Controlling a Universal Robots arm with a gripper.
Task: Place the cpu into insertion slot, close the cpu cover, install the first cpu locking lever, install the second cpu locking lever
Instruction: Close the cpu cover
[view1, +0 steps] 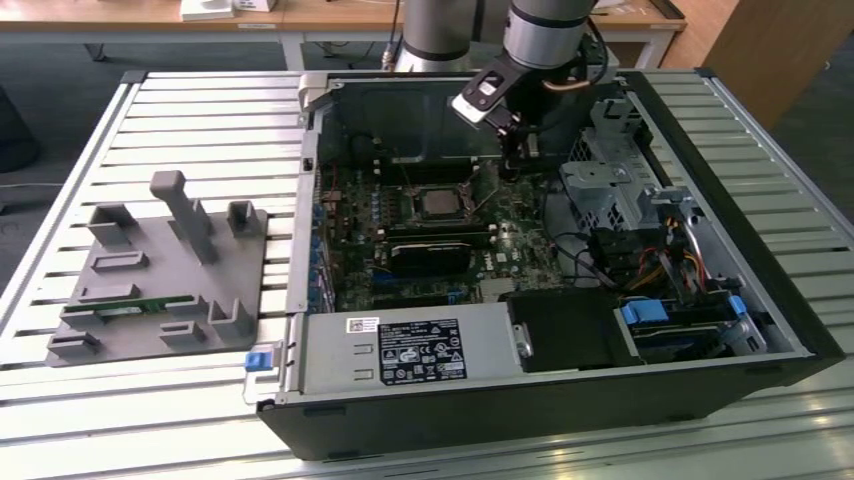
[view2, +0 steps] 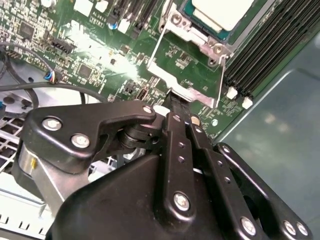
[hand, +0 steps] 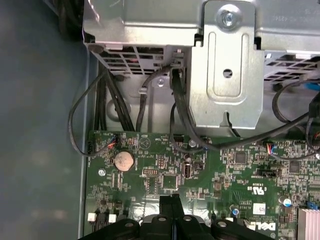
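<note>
While the cpu (view2: 220, 12) sits in the insertion slot (view2: 210, 45), the open cpu cover (view2: 197, 95) lies just ahead of the gripper (view2: 175, 102), whose closed jaws meet its free edge.

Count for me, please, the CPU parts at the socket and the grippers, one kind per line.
cpu: 1
insertion slot: 1
cpu cover: 1
gripper: 1
Total: 4

Slatted silver metal table (view1: 160, 110), bright light glinting on its slats, dark grey floor (view1: 200, 55) beyond, light wooden desk (view1: 120, 14) on white legs behind, wooden panel (view1: 781, 50) at the exterior view's right
</note>
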